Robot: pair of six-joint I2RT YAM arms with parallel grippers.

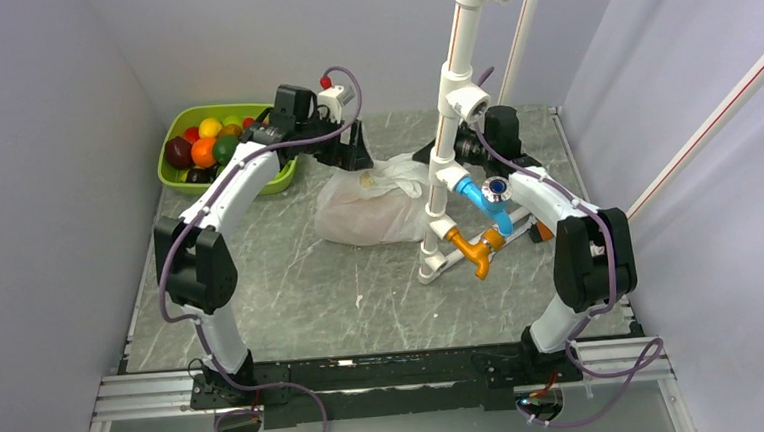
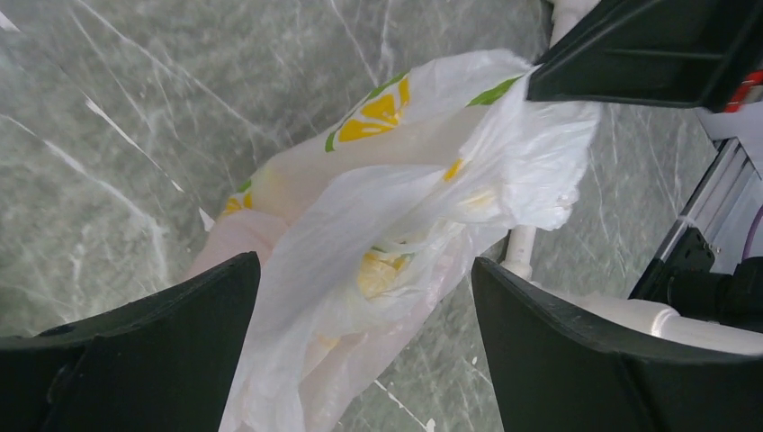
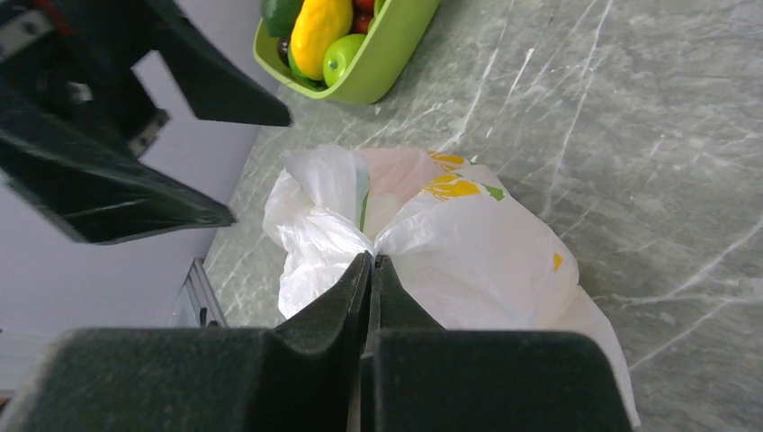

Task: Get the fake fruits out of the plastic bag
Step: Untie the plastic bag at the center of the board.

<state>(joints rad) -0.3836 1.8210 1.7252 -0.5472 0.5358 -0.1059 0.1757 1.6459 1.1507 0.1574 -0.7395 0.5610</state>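
Note:
The plastic bag [image 1: 373, 209] lies crumpled on the grey table, white with yellow lemon prints. The fake fruits are hidden inside it; only a pinkish mass shows through the film [image 2: 229, 238]. My left gripper [image 1: 354, 158] hovers over the bag's back left edge. In the left wrist view it [image 2: 364, 265] is open, with a fold of the bag [image 2: 396, 225] between its fingers, untouched. My right gripper [image 1: 423, 158] is at the bag's back right. In the right wrist view it [image 3: 372, 259] is shut on a pinch of the bag's upper film [image 3: 468, 243].
A lime-green tray [image 1: 280, 177] with several mixed fruits stands at the back left, also in the right wrist view [image 3: 378, 63]. A white pipe stand [image 1: 452, 121] with blue and orange fittings rises just right of the bag. Walls close in on both sides.

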